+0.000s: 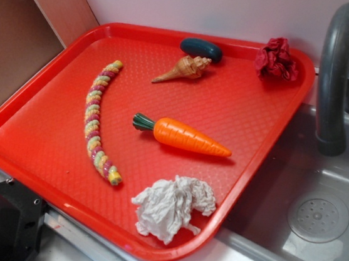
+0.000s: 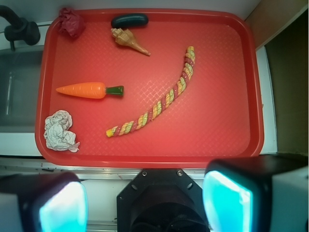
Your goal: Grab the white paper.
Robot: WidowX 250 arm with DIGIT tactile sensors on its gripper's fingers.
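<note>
A red tray (image 1: 50,144) carries everything. The white paper (image 1: 172,207) lies in one corner, close to the rim. The carrot (image 1: 184,135) rests near the middle, and the twisted rope (image 1: 96,122) curves beside it. By the far rim sit the shell (image 1: 184,69) and the dark pickle (image 1: 201,49), just beside each other, and the dark red paper wad (image 1: 275,60) fills a corner.

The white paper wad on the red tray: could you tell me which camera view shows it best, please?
The exterior view shows the white paper best: it lies large in the foreground near the tray's front edge, folds clearly visible. The wrist view shows it smaller, from above, in the tray's lower-left corner, below the carrot; the gripper sits open, well away.
</note>
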